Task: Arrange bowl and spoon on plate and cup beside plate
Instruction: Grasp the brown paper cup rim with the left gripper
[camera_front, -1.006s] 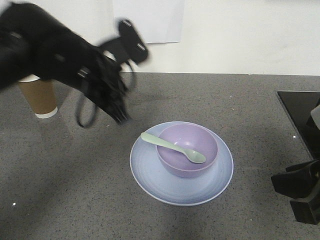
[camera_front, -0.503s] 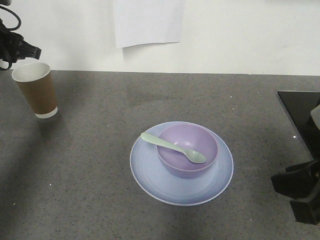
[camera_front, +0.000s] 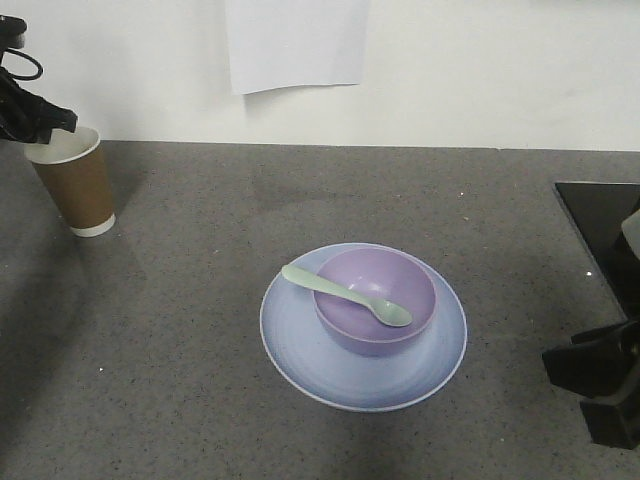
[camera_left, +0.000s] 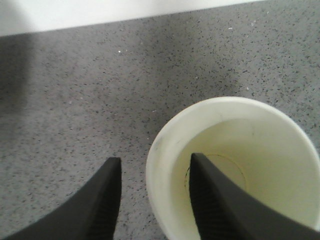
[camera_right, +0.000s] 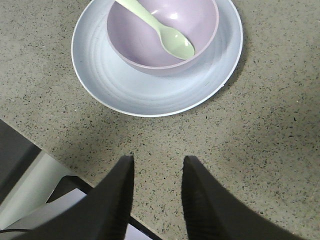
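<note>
The bench (camera_front: 200, 330) looks like matt grey speckled stone. The cup (camera_front: 75, 180) is brown paper, matt, with a smooth whitish inside. The plate (camera_front: 300, 350), bowl (camera_front: 375, 300) and spoon (camera_front: 345, 293) look like smooth plastic with a soft sheen. Ribbed matt black fingers (camera_left: 102, 205) show on the left gripper (camera_left: 155, 200).

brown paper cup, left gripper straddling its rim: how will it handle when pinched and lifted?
The brown paper cup looks empty in the left wrist view, so probably light. Thin paper wall likely flexes under the left gripper, one finger inside the rim, one outside. Tall and narrow, it may tip if nudged.
</note>
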